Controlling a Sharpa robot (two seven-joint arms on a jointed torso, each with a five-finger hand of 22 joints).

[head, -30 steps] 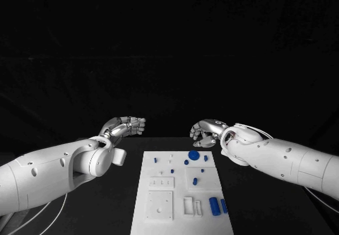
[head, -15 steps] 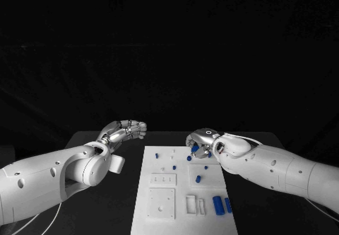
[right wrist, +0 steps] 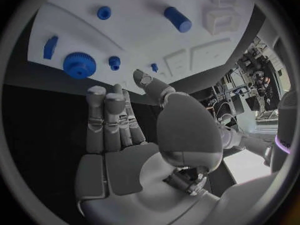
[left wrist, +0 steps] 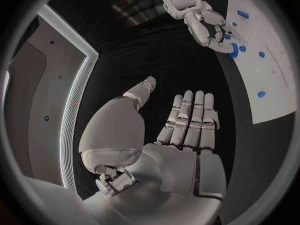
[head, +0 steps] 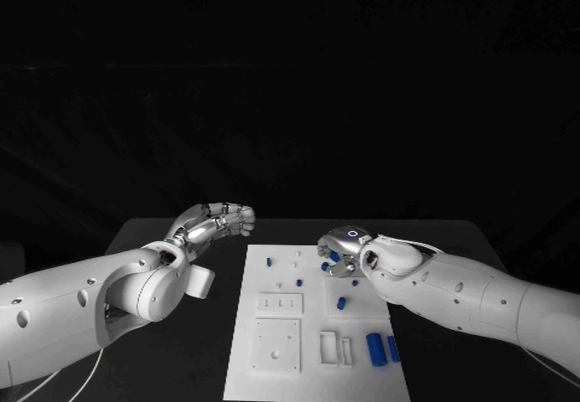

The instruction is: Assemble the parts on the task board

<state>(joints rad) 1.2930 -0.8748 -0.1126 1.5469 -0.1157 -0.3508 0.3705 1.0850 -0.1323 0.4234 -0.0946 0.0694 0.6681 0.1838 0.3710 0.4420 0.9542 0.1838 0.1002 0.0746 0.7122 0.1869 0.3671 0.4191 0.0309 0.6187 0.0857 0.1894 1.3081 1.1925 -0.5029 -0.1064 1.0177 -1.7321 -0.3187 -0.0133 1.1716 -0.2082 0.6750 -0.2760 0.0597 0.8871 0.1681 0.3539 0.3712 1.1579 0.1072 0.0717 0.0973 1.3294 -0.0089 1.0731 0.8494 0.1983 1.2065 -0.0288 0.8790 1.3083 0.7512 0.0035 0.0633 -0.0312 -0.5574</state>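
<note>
The white task board lies along the middle of the table with several blue parts on it. A blue gear sits near its far end, just beyond the fingertips of my right hand. That hand hovers low over the far right corner of the board with curled fingers, the thumb apart, and holds nothing. The gear also shows by the right hand in the left wrist view. My left hand hangs above the table left of the board's far end, empty.
Two blue cylinders lie side by side at the board's near right. A short blue peg stands mid-board, and small blue pins stand near the far left. White raised blocks take up the near left.
My right hand has come down toward the board's far end and now partly covers the blue gear. The camera has shifted a little. The left hand keeps its place.
</note>
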